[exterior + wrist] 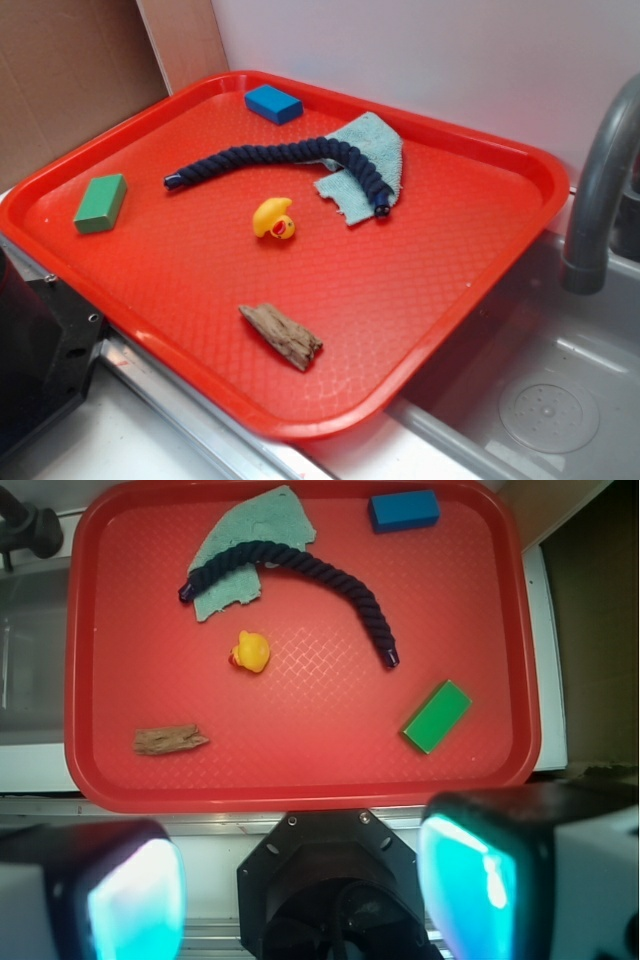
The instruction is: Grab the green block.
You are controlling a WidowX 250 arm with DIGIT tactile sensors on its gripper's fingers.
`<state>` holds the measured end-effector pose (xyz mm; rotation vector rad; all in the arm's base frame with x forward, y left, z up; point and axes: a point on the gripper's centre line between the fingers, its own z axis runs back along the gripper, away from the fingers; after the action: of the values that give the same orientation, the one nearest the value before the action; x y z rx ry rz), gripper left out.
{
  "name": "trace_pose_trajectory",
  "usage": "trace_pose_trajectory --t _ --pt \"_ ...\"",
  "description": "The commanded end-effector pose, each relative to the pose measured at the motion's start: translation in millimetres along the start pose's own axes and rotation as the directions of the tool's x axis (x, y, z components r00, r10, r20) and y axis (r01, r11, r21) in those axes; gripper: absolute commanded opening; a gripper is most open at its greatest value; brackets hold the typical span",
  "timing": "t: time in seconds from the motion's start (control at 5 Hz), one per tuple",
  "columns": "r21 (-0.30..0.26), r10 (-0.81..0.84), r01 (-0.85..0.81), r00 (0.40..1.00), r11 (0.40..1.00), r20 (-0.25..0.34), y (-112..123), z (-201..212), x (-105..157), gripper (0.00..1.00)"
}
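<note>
Green block (437, 716) untouched, beyond spread claw (305, 885)

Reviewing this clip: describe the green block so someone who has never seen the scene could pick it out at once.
Start at the red tray beside the sink. In the exterior view, the green block lies flat near the tray's left edge, apart from everything else, beyond the free end of the dark blue rope. It is the only green item; the similar blue block sits at the far edge.

It looks like a toy kitchen set: a grey faucet (600, 190) stands at the right over a sink (540, 400), beside a red tray (480, 290).
</note>
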<state>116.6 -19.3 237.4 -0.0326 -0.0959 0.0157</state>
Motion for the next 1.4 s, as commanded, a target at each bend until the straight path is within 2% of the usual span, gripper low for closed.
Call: trace_pose_trajectory --t 0.0,0.2,0.4,0.6,0.8,1.0,1.2 --pt "0.0 0.0 0.0 1.0 1.0 0.0 0.0 0.0 0.0 1.0" --pt "0.137 0.237 -0.232 0.971 0.963 -0.02 51.3 -50.7 22.0 1.0" --pt "0.148 0.466 -0.467 0.884 0.872 0.046 108.6 -97.9 26.7 1.0" --pt "0.112 0.665 -0.677 0.736 0.728 0.126 145.7 -127.4 17.9 1.0" --pt "0.087 0.829 -0.839 0.545 0.538 0.128 153.3 -156.9 0.3 1.0" --pt "0.12 0.82 -0.823 0.566 0.555 0.086 148.2 -184.6 5.0 1.0" --pt "0.137 0.759 -0.764 0.644 0.63 0.096 138.1 -193.5 10.6 1.0"
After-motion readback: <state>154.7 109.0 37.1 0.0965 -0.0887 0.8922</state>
